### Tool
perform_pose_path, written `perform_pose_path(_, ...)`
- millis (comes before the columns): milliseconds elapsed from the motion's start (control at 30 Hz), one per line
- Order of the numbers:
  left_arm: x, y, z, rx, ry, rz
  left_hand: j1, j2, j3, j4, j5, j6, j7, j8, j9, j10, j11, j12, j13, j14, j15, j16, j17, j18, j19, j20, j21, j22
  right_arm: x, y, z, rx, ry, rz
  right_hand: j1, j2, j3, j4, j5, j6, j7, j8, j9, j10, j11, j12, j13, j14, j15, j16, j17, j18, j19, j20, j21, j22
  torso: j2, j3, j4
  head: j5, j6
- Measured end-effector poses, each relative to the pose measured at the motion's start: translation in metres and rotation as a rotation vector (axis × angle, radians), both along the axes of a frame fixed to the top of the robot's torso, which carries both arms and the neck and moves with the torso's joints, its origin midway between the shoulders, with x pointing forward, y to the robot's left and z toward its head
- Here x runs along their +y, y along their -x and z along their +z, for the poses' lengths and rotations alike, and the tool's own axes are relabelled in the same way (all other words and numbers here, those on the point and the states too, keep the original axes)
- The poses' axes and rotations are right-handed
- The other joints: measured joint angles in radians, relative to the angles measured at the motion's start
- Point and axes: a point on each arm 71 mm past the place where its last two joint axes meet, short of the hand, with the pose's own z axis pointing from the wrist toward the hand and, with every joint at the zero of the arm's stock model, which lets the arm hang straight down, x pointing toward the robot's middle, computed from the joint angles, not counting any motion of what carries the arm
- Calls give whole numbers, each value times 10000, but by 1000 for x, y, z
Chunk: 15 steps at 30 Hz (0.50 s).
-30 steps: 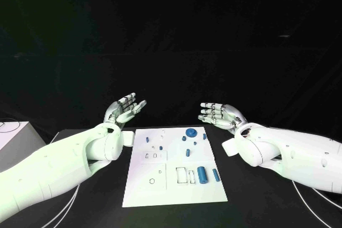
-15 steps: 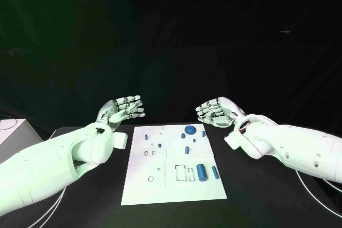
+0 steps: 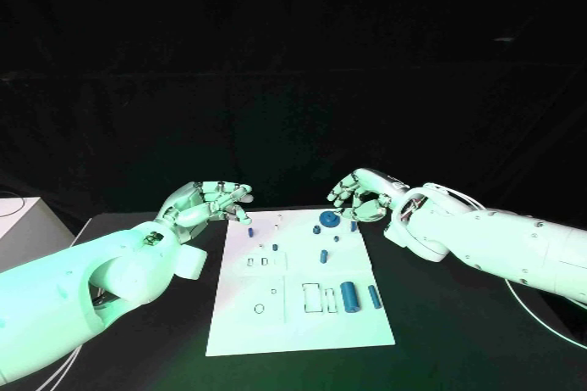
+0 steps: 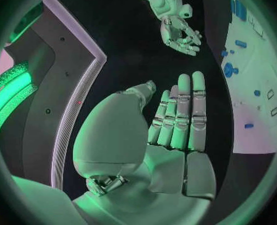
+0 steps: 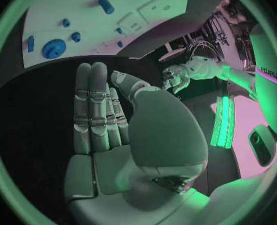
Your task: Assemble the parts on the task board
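The black desk [image 3: 465, 340] is seen carrying the white task board [image 3: 238, 327], laid lengthwise betw. the two arms, presumably so either hand can reach it. The left hand [image 3: 208, 202] is held raised just off the board's far-left corner; fingers are seen straight and side by side in the left wrist view, nothing held. The right hand [image 3: 362, 196] is poised above the board's far-right corner, fingers extended and empty in the right wrist view [image 5: 98, 112], though a slight curl is suggested in the head view. No part is touched by either hand.

Nearest the right hand, just beneath its fingertips, a round blue gear-like part [image 3: 328, 218] is seen on the board, w/ small blue pegs [image 3: 324, 256] scattered a little nearer the robot. Further from both hands, toward the robot, two larger blue cylinders [image 3: 350, 297] lie beside white rectangular recesses [image 3: 310, 297], apparently the slots meant to receive them. A small blue peg [image 3: 251, 233] lies just nearside of the left hand.

Assembly is judged not yet begun: parts lie loose, scattered, w/ types mixed. The right hand's position suggests a first pick at the gear or a nearby peg; small parts may be easily knocked.
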Motion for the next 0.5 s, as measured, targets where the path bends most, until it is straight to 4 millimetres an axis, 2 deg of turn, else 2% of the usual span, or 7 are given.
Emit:
perform_pose_path(67, -2, 3, 3, 15, 56, -256, -51, -51, 65, -13, 0, 1, -1, 58, 49, 15, -16, -42, 1, -61, -60, 530, 392, -1, -37, -38, 473, 302, 2, -2, 0, -97, 474, -4, -172, -172, 380, 138, 0, 99, -44, -97, 55, 139, -72, 0, 33, -1, 0, 1548, 945, 0, 269, 12, 724, 661, 88, 7, 49, -44, 24)
perform_pose_path(133, -4, 6, 7, 10, 129, -529, -62, -62, 135, -29, 0, -17, -18, 59, 91, 15, -16, -68, 10, -73, -72, 996, 730, -2, 51, -126, 1011, 629, 4, -4, -1, -199, 1000, -58, -267, -267, 608, 273, 0, 104, -50, -97, 132, 159, -84, 0, 37, -1, 0, 3178, 2314, 0, 742, 40, 1954, 2145, 195, -4, 109, -86, 38)
perform_pose_path(167, -5, 7, 8, 4, 156, -626, -112, -113, 191, -27, 0, -41, -43, 105, 122, 51, -52, -94, 15, -113, -111, 1250, 916, -3, 51, -126, 1359, 851, 4, -5, -2, -238, 1200, -95, -287, -287, 670, 318, 0, 104, -50, -119, 160, 160, -84, 0, 36, -1, -1, 3745, 2813, -21, 864, 58, 2333, 2608, 235, -12, 131, -99, 40)
perform_pose_path(233, -7, 10, 12, -12, 213, -835, -156, -78, 222, -34, 0, -56, -58, 141, 162, 72, -73, -115, 35, -132, -131, 1590, 1158, -2, 51, -125, 1836, 1152, 5, -8, -3, -329, 1634, -221, -383, -384, 748, 395, 0, 105, -50, -136, 214, 108, -78, 0, 33, -2, -1, 5065, 4211, -312, 1243, 85, 3297, 3860, 323, -31, 175, -128, 47)
perform_pose_path(300, -8, 11, 14, -26, 240, -969, -174, -96, 299, -27, 0, -56, -58, 141, 208, 195, -89, -116, 64, -133, -131, 1929, 1379, -3, -22, -199, 2279, 1443, 7, -10, -4, -397, 1943, -339, -403, -403, 795, 442, 0, 73, -20, -136, 258, -151, -16, 0, 22, -2, -1, 6039, 5257, -389, 1513, 132, 3991, 4731, 393, -48, 210, -153, 55)
perform_pose_path(500, -9, 15, 22, -219, 155, -1276, -196, -118, 326, -56, 0, -56, -57, 224, 275, 229, -124, -116, 106, -163, -161, 2246, 1592, -5, -213, -188, 2765, 1767, 12, -16, -5, -587, 2662, -681, -466, -466, 822, 470, -69, 53, -3, -135, 363, -684, 97, 0, 23, 15, 17, 7095, 6298, -417, 1680, 239, 4724, 5676, 613, -101, 312, -244, 84)
